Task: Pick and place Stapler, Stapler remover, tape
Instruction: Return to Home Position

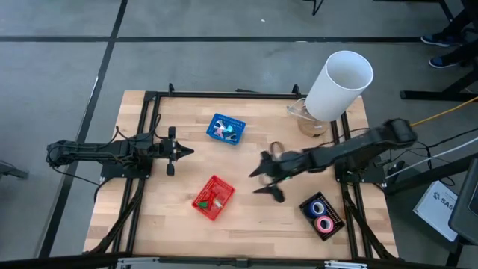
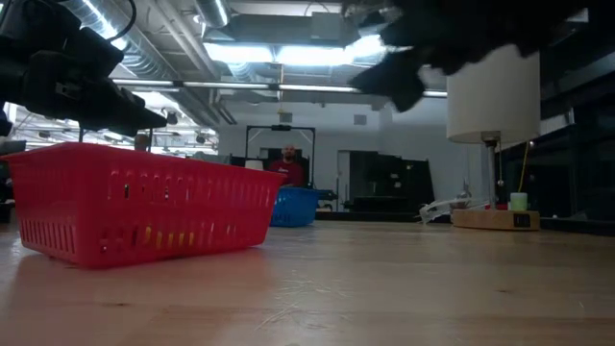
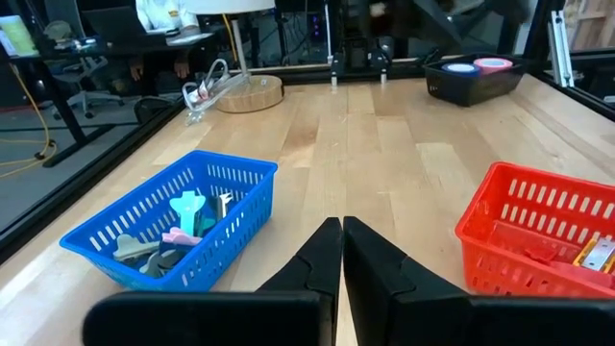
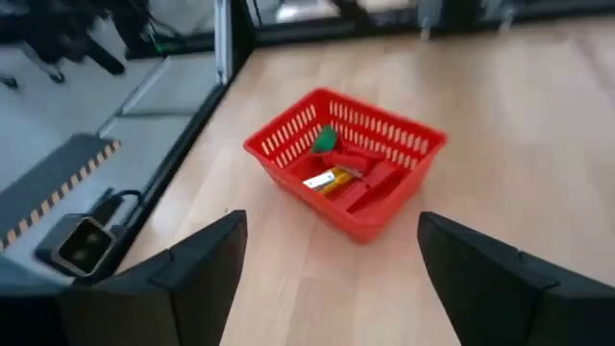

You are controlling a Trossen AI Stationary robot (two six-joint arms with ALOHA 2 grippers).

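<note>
Red bin (image 1: 213, 197) holds the staplers (image 4: 360, 183), green and red, and nothing lies loose on the table (image 1: 246, 232). Tape (image 1: 324, 223) rolls sit in the black tray (image 1: 305, 205), and what looks like the stapler remover (image 3: 223, 202) lies in the blue bin (image 1: 225, 128). Sorting looks finished, so homing is the step in hand. The right gripper (image 1: 263, 183) hangs empty between red bin and tray, fingers spread wide; it needs to lift and fold back. The left gripper (image 1: 185, 152), fingers pressed together, waits near its base.
</note>
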